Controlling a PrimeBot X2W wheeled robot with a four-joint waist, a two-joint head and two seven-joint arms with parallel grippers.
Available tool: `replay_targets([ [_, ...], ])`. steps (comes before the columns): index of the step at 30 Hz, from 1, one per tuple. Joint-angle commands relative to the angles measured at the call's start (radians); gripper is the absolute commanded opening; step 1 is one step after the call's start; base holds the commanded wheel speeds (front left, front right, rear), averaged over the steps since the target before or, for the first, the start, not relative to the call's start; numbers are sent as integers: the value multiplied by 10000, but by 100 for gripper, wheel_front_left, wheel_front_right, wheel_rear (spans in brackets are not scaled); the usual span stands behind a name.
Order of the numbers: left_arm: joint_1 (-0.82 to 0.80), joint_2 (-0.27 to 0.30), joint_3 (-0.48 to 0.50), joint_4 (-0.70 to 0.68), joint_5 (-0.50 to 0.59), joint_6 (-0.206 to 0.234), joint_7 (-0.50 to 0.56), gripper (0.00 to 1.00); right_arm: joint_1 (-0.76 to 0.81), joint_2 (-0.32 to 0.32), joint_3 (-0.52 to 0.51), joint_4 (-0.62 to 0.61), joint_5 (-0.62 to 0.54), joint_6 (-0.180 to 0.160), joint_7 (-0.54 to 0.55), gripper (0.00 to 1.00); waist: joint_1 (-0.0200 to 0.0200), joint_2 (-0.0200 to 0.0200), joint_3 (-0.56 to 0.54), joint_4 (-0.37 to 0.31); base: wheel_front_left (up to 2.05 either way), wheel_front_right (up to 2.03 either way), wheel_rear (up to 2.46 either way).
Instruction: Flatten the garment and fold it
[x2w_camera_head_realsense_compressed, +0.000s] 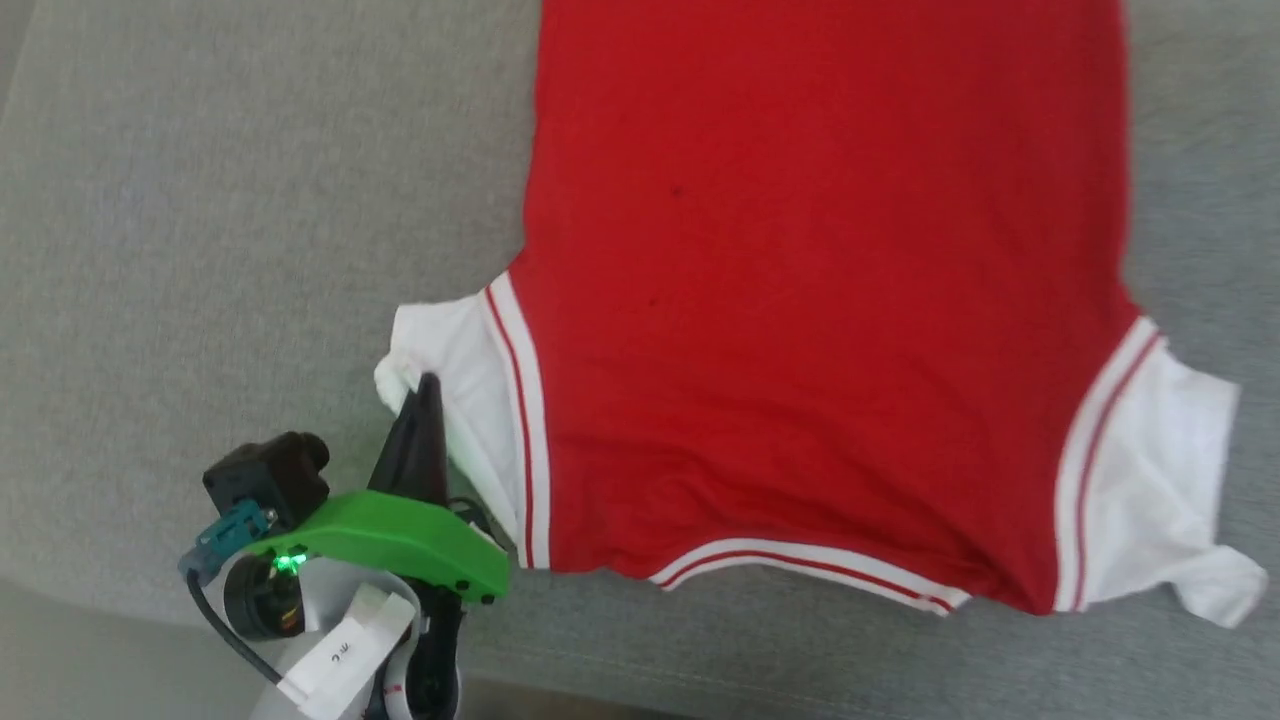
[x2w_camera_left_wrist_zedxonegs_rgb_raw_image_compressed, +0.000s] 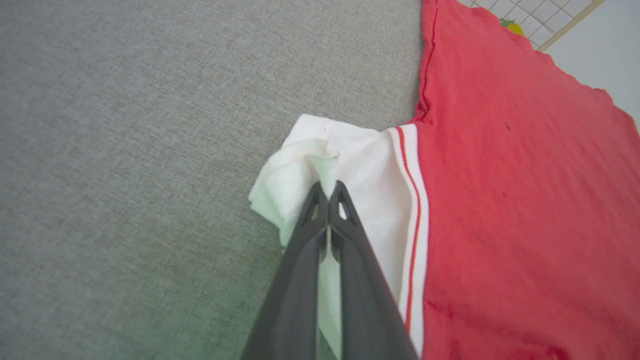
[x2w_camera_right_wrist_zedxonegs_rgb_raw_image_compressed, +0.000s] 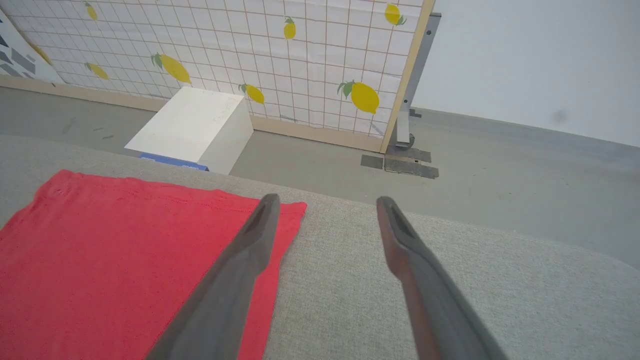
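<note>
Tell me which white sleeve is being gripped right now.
The garment's left sleeve, at the head view's left: the left hand is shut on its bunched white fabric. The right sleeve lies spread, untouched.

Garment (x2w_camera_head_realsense_compressed: 800, 250): soft matt knit cloth, lightly crinkled. Its striped trim (x2w_camera_head_realsense_compressed: 525, 420) is ribbed. Grey surface (x2w_camera_head_realsense_compressed: 200, 200) under it: coarse woven fabric, matt. Left gripper (x2w_camera_left_wrist_zedxonegs_rgb_raw_image_compressed: 328, 189) fingers (x2w_camera_left_wrist_zedxonegs_rgb_raw_image_compressed: 300, 280): dark, smooth, matt plastic. Green bracket (x2w_camera_head_realsense_compressed: 400, 540) at wrist: smooth plastic w/ slight sheen. White box (x2w_camera_right_wrist_zedxonegs_rgb_raw_image_compressed: 195, 127): smooth, matt. Lemon-print panel (x2w_camera_right_wrist_zedxonegs_rgb_raw_image_compressed: 300, 50): pale wood frame, sheet poss. paper, too far off to be sure. Floor (x2w_camera_right_wrist_zedxonegs_rgb_raw_image_compressed: 500, 165): matt grey, scuffed.
</note>
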Motion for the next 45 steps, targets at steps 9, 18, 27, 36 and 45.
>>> replay_targets([
  [9,-129,-214,-199,-1274,182,98,-286,0,-2345,-358,413,841,-1053,-13,3196,100,-2,-1,2608,1709,0,0,0],
  [18,-109,-297,-401,-1963,266,103,-400,0,-3158,-654,594,498,-1745,-13,4960,100,-2,-1,3449,1989,0,0,0],
  [27,-182,-288,-477,-2223,339,130,-424,0,-3017,-1005,1246,395,-1390,-13,6040,100,-2,-1,3706,1944,0,0,0],
  [36,-201,-225,-460,-2076,301,154,-350,0,-2757,-1187,1004,55,-1205,-13,6612,0,-2,-1,3268,1764,0,0,0],
  [45,-516,86,-408,-1322,279,20,-42,0,-2427,-725,484,-149,-817,-13,4834,0,-2,-1,1645,1059,0,0,0],
])
